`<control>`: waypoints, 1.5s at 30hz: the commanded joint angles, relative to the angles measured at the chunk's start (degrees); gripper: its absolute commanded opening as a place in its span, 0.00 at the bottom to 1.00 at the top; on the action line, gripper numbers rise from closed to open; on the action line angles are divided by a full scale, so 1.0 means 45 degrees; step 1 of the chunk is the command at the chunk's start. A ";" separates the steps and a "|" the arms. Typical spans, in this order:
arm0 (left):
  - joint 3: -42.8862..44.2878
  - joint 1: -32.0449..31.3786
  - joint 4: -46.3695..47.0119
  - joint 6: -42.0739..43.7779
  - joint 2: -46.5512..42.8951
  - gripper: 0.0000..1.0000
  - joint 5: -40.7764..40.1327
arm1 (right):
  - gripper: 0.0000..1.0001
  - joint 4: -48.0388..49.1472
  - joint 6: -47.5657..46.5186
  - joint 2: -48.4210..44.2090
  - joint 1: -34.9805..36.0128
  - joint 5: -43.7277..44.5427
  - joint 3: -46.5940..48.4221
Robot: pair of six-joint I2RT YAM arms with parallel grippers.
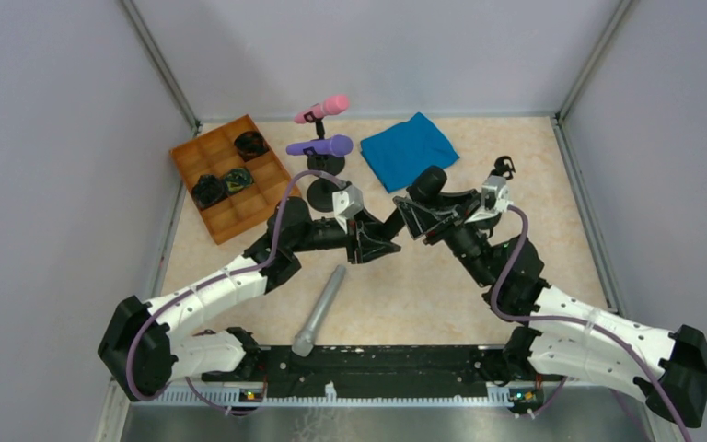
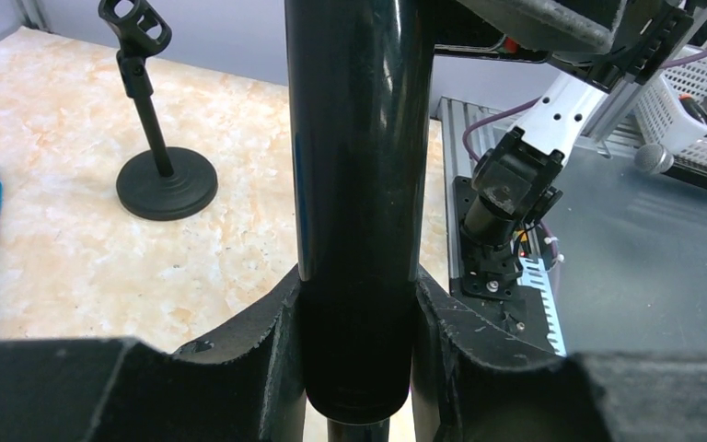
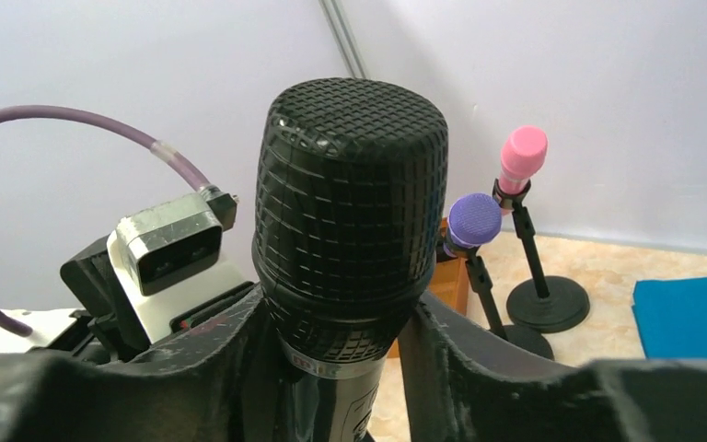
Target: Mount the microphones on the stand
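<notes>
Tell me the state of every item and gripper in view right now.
pink microphone: clipped in far stand
purple microphone: clipped in nearer stand
black microphone: body clamped in left gripper
silver-grey microphone: lying loose on the table
empty stand: upright, clip vacant
left gripper: shut on black microphone
right gripper: fingers flank black microphone's head, grip unclear
blue cloth: folded, lying flat

You cannot make out what lies in the orange tray (image 1: 204, 157); the black microphone (image 2: 359, 166) runs off the left wrist view's top.
</notes>
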 commanded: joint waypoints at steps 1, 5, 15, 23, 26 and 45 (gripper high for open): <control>-0.0034 0.0040 0.0531 0.0335 -0.0145 0.06 0.0314 | 0.39 0.0540 0.0330 0.0149 -0.0134 -0.0463 0.0549; -0.0104 0.0040 0.0707 0.0033 -0.0189 0.71 -0.0759 | 0.14 0.0739 0.0034 -0.0093 -0.0134 0.0016 0.0285; -0.0298 0.0039 0.3256 -0.1437 0.1270 0.99 -0.3589 | 0.00 -0.2516 -0.3699 -0.2414 -0.0134 0.5260 0.0036; 0.1488 -0.0053 0.5165 -0.2059 0.4373 0.99 -0.1862 | 0.00 -0.2017 -0.8377 -0.4438 -0.0152 0.8531 -0.0012; 0.2460 -0.0195 0.5536 -0.2228 0.5811 0.99 -0.1496 | 0.00 -0.1959 -0.9607 -0.4640 -0.0153 0.8602 0.0479; 1.0233 -0.1386 0.7766 0.0893 1.4211 0.99 -0.5214 | 0.00 -0.4313 -1.0648 -0.5579 -0.0154 0.7505 0.3680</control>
